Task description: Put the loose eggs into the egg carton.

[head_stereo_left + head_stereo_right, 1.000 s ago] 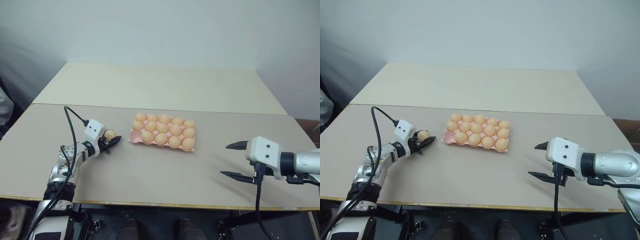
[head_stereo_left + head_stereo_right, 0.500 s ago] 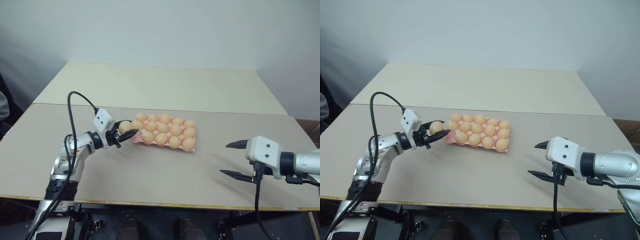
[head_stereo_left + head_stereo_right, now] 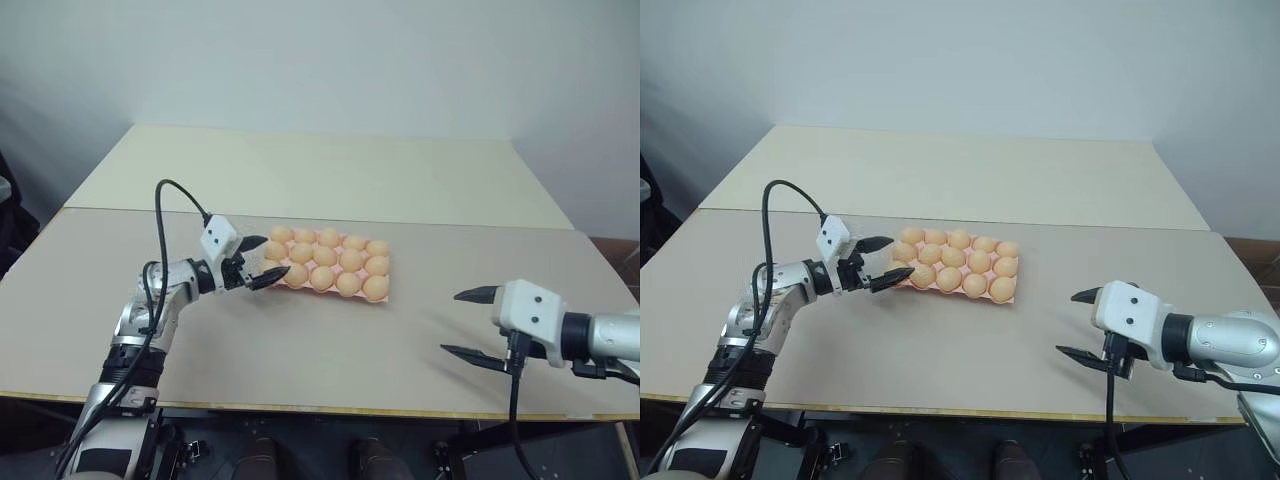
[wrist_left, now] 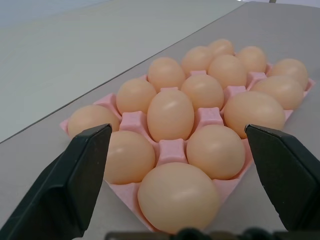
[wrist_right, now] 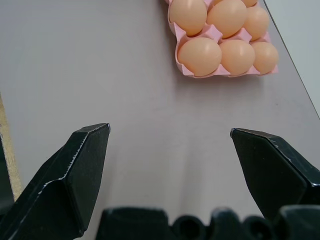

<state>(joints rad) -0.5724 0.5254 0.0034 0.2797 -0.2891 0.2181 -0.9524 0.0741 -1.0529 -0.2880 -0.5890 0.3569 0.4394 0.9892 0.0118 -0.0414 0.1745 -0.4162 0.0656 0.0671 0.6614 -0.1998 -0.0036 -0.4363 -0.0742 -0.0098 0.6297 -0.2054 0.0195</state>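
Note:
The pink egg carton lies mid-table with several tan-orange eggs in its cups. My left gripper is open at the carton's near-left corner, one finger on each side of the corner egg. That egg rests in its cup and touches neither finger. Loose eggs are out of view; every egg I see sits in the carton. My right gripper hovers open and holds nothing, well to the right of the carton and nearer the table's front edge.
A cream table adjoins the grey worktable at the back. A black cable loops above my left arm. The front edge runs just below my right arm.
My left gripper carried an egg right and up to the carton's near-left corner, then opened; the egg now sits in the corner cup. The right arm stayed still.

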